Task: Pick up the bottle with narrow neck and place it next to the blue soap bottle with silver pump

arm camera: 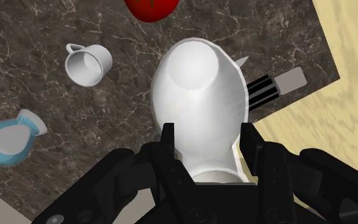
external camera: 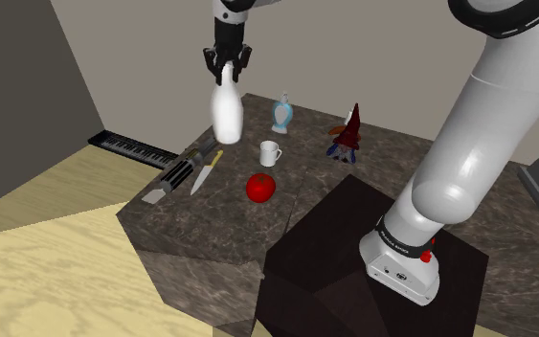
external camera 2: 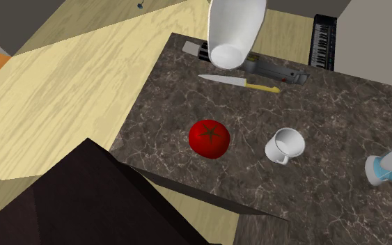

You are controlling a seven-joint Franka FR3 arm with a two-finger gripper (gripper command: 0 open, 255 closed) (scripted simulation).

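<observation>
While the white bottle (external camera: 227, 110) is hanging upright well above the dark marbled counter (external camera: 392, 163), the gripper (external camera: 227, 69) is clasping its narrow neck. In the shoulder view the blue soap bottle (external camera: 282, 116) is standing at its three o'clock, near the counter's far edge. Carrying it across level and lowering it straight down seems wisest, since the wide body is dangling below the grip. Bare counter is lying at the soap bottle's nine o'clock. The mug (external camera: 270, 151) is sitting at its six o'clock with the tomato (external camera: 260, 187) beyond, and the far edge is leaving little margin.
</observation>
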